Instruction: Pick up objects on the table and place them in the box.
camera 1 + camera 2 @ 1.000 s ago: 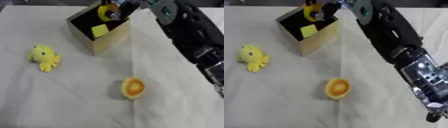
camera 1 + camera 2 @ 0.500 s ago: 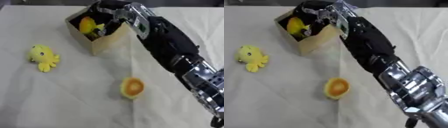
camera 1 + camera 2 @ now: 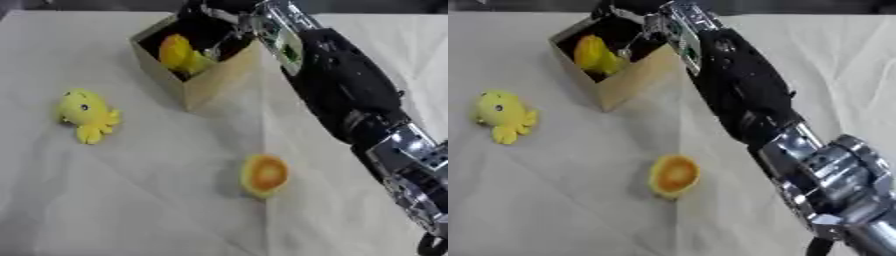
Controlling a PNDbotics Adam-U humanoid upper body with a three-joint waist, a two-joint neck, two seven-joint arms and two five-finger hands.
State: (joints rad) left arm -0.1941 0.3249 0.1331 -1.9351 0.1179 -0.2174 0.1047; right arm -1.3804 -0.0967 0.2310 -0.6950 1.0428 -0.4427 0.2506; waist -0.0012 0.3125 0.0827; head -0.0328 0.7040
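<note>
Left eye view is showing the right arm (image 3: 341, 90) reaching from the lower right corner across the cloth (image 3: 157, 200) to the box (image 3: 206, 82), which is standing at the far side of the table. The right hand (image 3: 214, 15) is hanging over the open top of the box, low at its far rim. I think it is staying there because the opening is narrow, so a thing must be lowered straight in and not thrown.

The fingers are opening wide: the hand is silver against the dark inside of the box. I cannot say if it is touching the yellow thing (image 3: 179, 54) that is lying inside, against the left wall. This thing is looking rounded, yellow with some orange at the top, and smooth. It is resting in the box, not hanging from the fingers.

Two things are waiting on the cloth. The octopus (image 3: 87, 114) is lying well to the left of the box; it is a soft yellow toy with short legs and a small dark eye. The orange piece (image 3: 262, 175) is lying nearer to the camera, well apart from the box, below the arm. It is looking like a half fruit or a small bowl, with a paler rim and a deeper orange middle.

The left hand is not appearing in either view.
</note>
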